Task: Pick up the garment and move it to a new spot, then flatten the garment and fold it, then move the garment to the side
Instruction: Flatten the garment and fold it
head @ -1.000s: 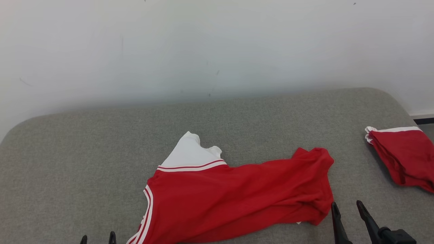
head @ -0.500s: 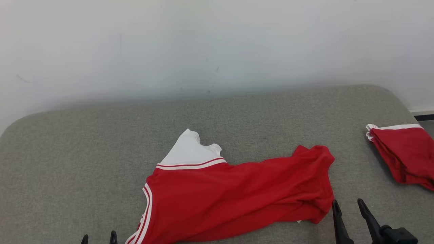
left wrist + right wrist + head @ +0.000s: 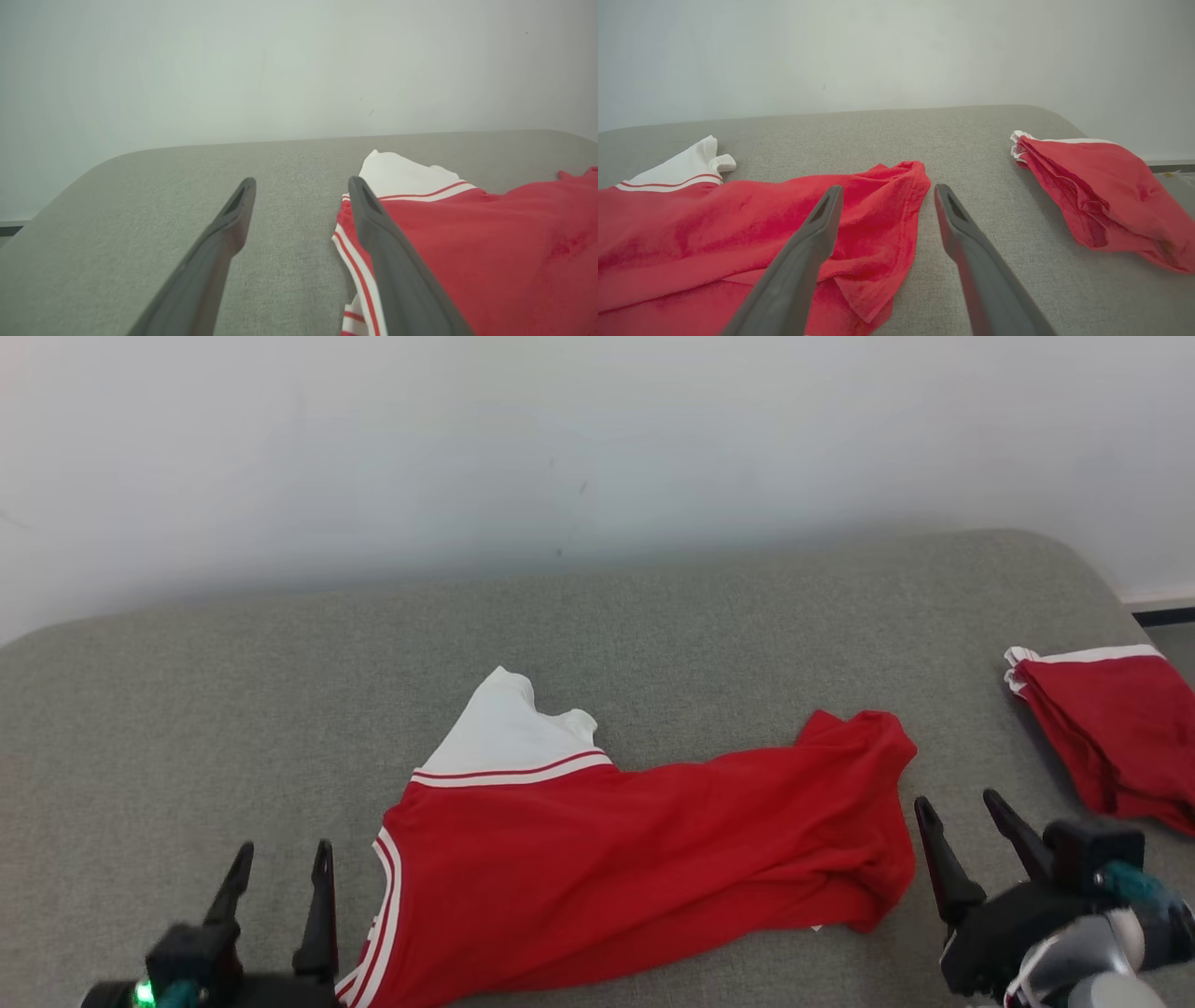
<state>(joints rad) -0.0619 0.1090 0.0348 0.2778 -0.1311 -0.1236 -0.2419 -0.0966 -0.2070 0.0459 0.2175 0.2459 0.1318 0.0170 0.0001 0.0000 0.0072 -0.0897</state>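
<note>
Beside the garment (image 3: 635, 859) left tool (image 3: 285, 847) and right tool (image 3: 957, 799) gape; right wrist view adds a bundle (image 3: 1092, 186).

Occlusions and frame cut-offs
The garment (image 3: 607, 859) runs off the head view's bottom edge, so its near part is unseen; the body of the left gripper (image 3: 286, 845) is cropped there too. A second red garment (image 3: 1111, 737) is clipped at the right edge. The wrist housing behind the right gripper (image 3: 956, 797) is blurred.
</note>
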